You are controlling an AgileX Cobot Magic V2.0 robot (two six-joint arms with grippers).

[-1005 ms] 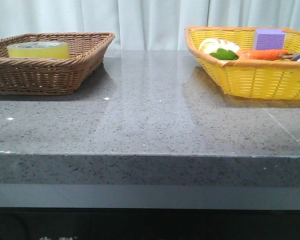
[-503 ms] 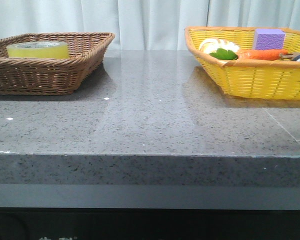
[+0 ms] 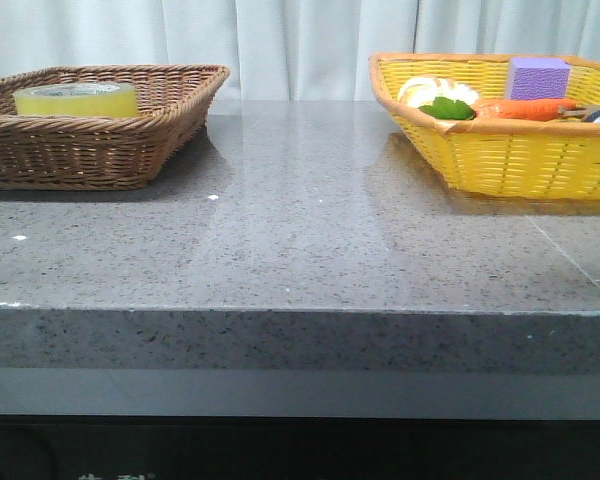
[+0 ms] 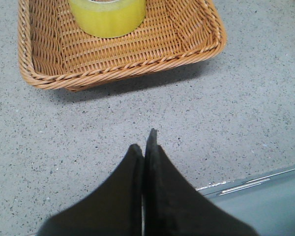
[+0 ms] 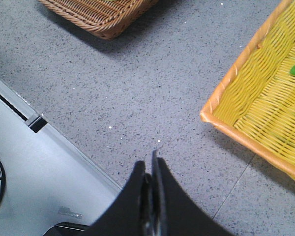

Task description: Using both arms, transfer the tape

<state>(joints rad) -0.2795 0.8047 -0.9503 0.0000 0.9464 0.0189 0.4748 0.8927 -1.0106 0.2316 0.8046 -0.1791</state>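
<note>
The yellow tape (image 3: 76, 98) lies flat inside the brown wicker basket (image 3: 130, 150) at the table's left. The left wrist view shows the tape (image 4: 108, 15) in that basket (image 4: 123, 64), well beyond my left gripper (image 4: 144, 143), which is shut with nothing in it over the grey tabletop near its front edge. My right gripper (image 5: 149, 162) is also shut and empty, above the table's front edge, between the brown basket's corner (image 5: 103, 17) and the yellow basket (image 5: 255, 113). Neither arm shows in the front view.
A yellow woven basket (image 3: 500, 150) at the right holds a purple block (image 3: 538, 77), a carrot (image 3: 525, 108), green leaves (image 3: 448, 108) and a pale item. Grey stone tabletop (image 3: 300, 220) stretches between the baskets. White curtains hang behind.
</note>
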